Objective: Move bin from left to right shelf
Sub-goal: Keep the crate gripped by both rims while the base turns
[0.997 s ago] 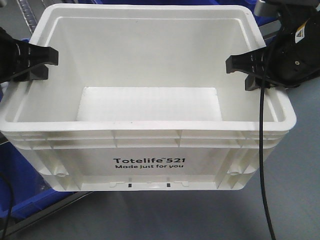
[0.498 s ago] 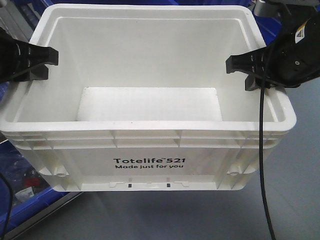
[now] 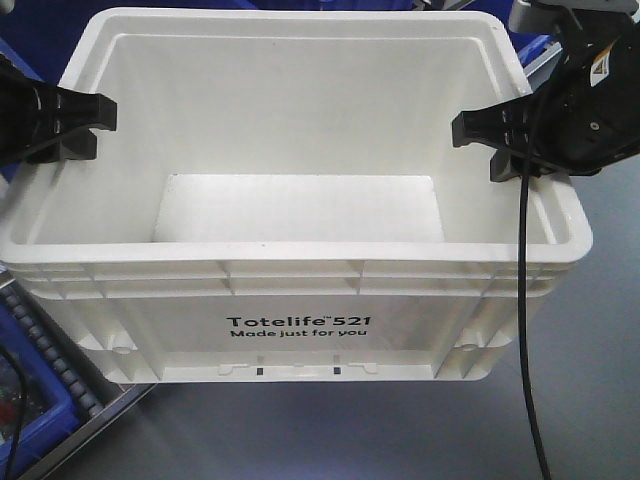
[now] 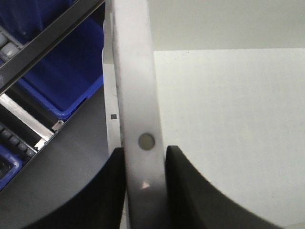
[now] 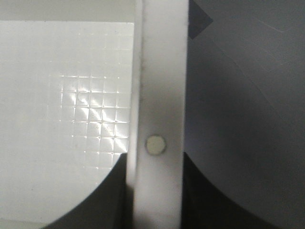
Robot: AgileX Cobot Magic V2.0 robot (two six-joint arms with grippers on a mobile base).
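The large white rectangular plastic bin (image 3: pixel 300 335), printed "Totelife 521", is held by its two short rims above a grey floor (image 3: pixel 330 430). The left hand (image 3: pixel 90 128) is clamped on the left rim and the right hand (image 3: pixel 480 148) on the right rim. A blue plastic bin (image 4: pixel 62 81) is seen beside it.
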